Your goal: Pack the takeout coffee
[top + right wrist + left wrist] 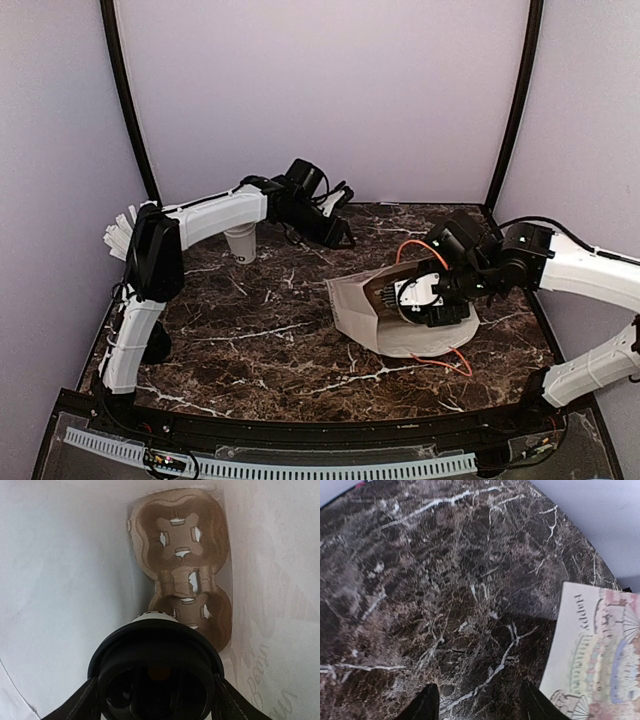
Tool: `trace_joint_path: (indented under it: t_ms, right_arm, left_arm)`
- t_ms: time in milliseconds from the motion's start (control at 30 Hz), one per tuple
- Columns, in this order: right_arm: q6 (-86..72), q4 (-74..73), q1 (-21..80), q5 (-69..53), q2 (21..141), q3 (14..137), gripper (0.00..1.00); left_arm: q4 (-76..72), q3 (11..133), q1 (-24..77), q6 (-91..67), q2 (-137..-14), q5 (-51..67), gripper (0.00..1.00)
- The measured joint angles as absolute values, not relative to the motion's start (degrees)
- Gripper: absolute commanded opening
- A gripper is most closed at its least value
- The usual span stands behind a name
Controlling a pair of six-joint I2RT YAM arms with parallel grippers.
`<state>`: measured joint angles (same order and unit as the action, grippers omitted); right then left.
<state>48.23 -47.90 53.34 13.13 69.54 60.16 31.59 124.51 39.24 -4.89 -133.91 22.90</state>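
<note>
The takeout coffee [156, 667], a white cup with a round black lid, sits between the fingers of my right gripper [156, 700], which is shut on it. In the top view the cup is at the mouth of a white paper bag [355, 310] standing on the table, with my right gripper [428, 300] reaching into it. A brown cardboard cup carrier [180, 565] lies deeper inside the bag. My left gripper [338, 235] hovers at the back centre. Its jaws [480, 707] are open over bare marble, beside the bag's printed side [595, 655].
A white cup [241, 243] stands on the dark marble table [260, 330] under the left arm. White paper-wrapped straws [120, 235] stick up at the far left. One of the bag's orange handles [455, 362] trails toward the front right. Walls close in the back and both sides.
</note>
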Motion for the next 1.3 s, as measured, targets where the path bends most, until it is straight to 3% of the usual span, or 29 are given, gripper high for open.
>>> trace_joint_path:
  t_ms: [767, 1067, 1300]
  right_arm:
    - [50.3, -49.7, 53.8, 14.2, 76.1, 65.5, 0.51]
    - [51.9, -45.7, 53.8, 15.5, 68.3, 58.0, 0.58]
    - [55.9, -38.2, 53.8, 18.7, 64.1, 53.3, 0.57]
  left_arm:
    - [18.8, 113.1, 40.2, -10.3, -135.1, 36.5, 0.57]
    - [16.6, 110.4, 40.8, -11.3, -135.1, 40.8, 0.57]
    - [14.3, 110.0, 41.1, -11.7, -135.1, 43.4, 0.57]
